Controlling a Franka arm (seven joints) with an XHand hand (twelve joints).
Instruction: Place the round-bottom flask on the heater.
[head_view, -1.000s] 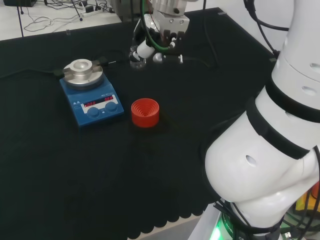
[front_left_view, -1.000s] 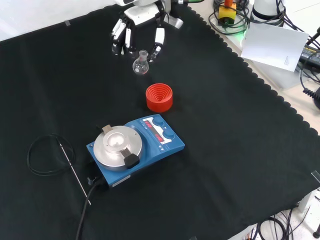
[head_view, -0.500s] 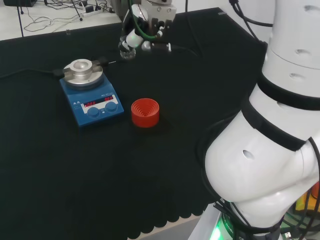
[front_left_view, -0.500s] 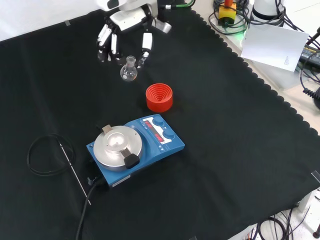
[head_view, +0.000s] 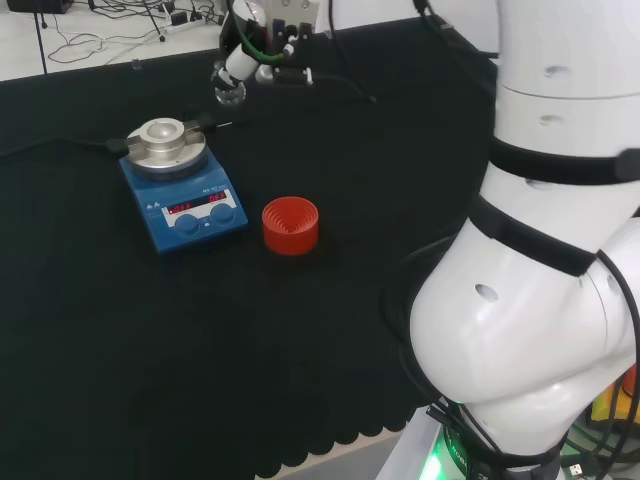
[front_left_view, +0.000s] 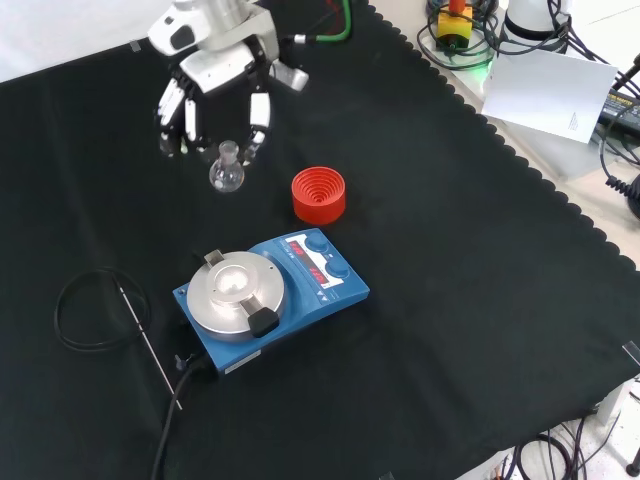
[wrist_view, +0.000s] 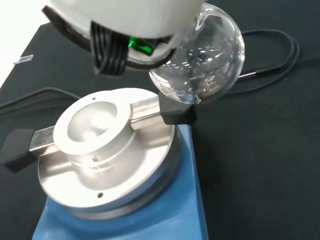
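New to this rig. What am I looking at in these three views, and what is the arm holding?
It is one white robot arm with a black and white hand of fingers instead of a gripper. The head view looks over the arm from behind; the big white shapes at its right are the arm's own links. The front view looks down on the black cloth from the opposite side. The wrist view looks past the palm. On the cloth stand a blue heater with a round metal top and a red ribbed ring, a flask stand. The hand holds a clear round-bottom flask by its neck, in the air near the heater.
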